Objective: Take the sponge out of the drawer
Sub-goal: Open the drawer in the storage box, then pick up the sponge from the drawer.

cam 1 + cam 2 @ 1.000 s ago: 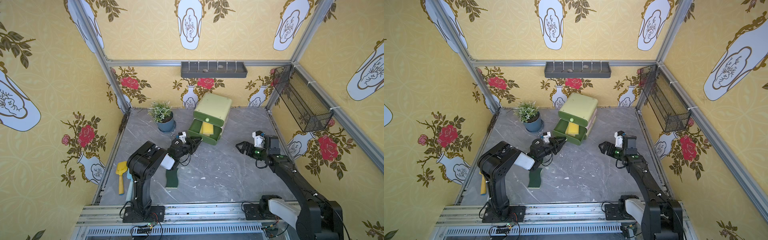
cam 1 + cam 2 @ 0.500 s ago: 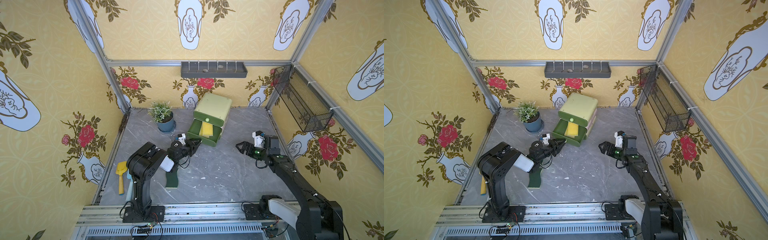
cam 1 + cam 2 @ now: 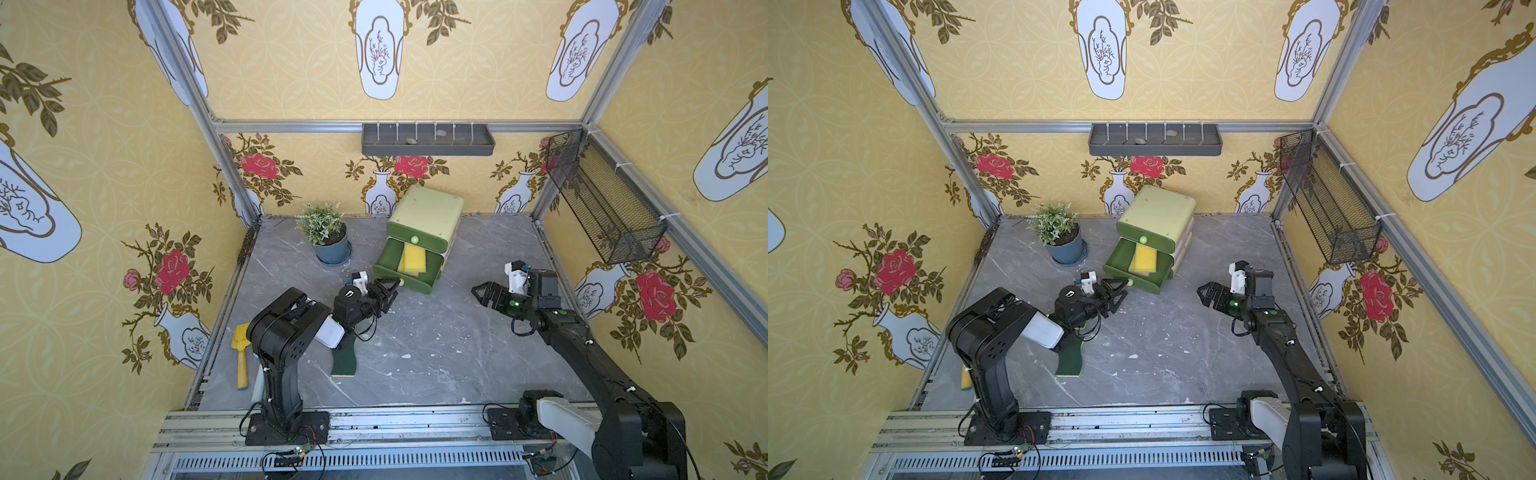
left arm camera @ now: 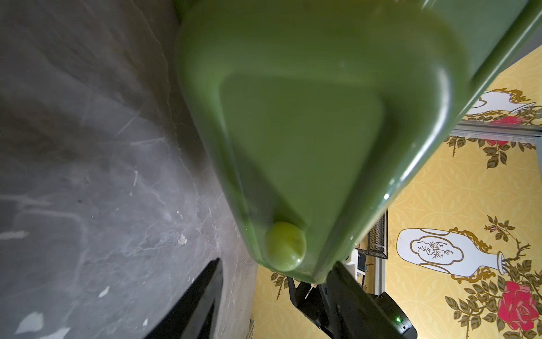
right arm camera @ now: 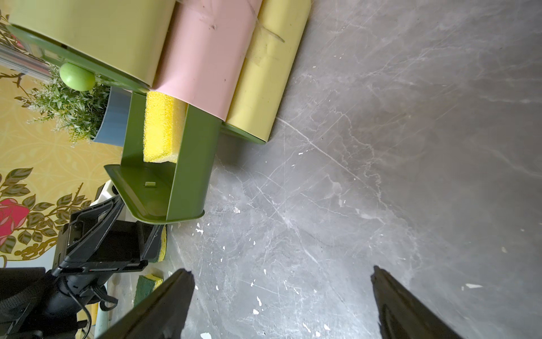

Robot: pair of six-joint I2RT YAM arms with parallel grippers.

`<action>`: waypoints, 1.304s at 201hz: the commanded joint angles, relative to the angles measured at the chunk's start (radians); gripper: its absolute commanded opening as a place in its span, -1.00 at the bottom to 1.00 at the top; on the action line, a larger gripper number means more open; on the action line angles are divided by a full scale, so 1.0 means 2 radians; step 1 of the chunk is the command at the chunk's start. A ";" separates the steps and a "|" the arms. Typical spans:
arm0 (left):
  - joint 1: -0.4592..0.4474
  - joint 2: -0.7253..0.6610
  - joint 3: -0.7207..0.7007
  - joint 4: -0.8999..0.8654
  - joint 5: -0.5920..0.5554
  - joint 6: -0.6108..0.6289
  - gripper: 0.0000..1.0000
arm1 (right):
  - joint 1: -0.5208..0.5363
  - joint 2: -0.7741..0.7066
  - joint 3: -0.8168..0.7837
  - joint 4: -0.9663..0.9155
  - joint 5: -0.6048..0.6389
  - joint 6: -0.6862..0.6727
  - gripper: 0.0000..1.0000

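Both top views: the yellow rectangular sponge [image 3: 412, 259] lies flat inside the pulled-out dark green plastic drawer [image 3: 385, 257] of a small light green drawer cabinet [image 3: 428, 216], toward the back of the grey marble tabletop [image 3: 436, 345]. The left gripper [image 3: 391, 291] sits right at the drawer's front edge with its jaws spread around the round pale green knob [image 3: 1130, 282], nothing clamped. A potted plant in a blue pot [image 3: 326, 237] stands just beside the drawer on that side, so it's tight there. The right gripper [image 3: 478, 293] hangs wide open and empty, well apart from the drawer, with a big bare patch of tabletop between the two grippers. A dark green scouring pad [image 3: 345, 361] lies under the left forearm.

Left wrist view: the drawer front fills most of the frame, blurry, and the knob sits near its edge. Two black fingers show, clear of the knob.

Right wrist view: the sponge fills most of the drawer's width, and its near end stops short of the front wall. Both right fingers frame bare tabletop.
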 commanded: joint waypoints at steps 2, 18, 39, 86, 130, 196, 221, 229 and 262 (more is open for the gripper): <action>0.000 -0.018 -0.012 -0.007 -0.014 0.020 0.32 | 0.001 0.004 0.009 -0.005 0.000 0.001 0.95; 0.000 -0.033 -0.019 -0.022 -0.019 0.028 0.41 | 0.002 0.004 0.013 -0.008 0.000 0.002 0.95; 0.000 -0.053 -0.029 -0.042 -0.025 0.041 0.48 | 0.004 0.003 0.019 -0.014 0.003 0.003 0.95; -0.001 -0.119 -0.021 -0.156 -0.033 0.120 0.55 | 0.023 0.013 0.045 -0.031 0.023 0.003 0.95; -0.022 -0.238 0.037 -0.404 -0.112 0.273 0.71 | 0.097 0.044 0.100 -0.059 0.093 0.001 0.95; -0.042 -0.322 0.119 -0.636 -0.200 0.402 0.89 | 0.219 0.133 0.189 -0.078 0.201 0.005 0.95; -0.046 -0.360 0.151 -0.716 -0.231 0.440 0.94 | 0.258 0.172 0.225 -0.083 0.255 0.006 0.95; -0.047 -0.374 0.159 -0.737 -0.241 0.447 0.95 | 0.269 0.184 0.236 -0.083 0.269 0.006 0.95; -0.051 -0.426 0.197 -0.832 -0.279 0.485 1.00 | 0.300 0.231 0.275 -0.082 0.309 0.015 0.95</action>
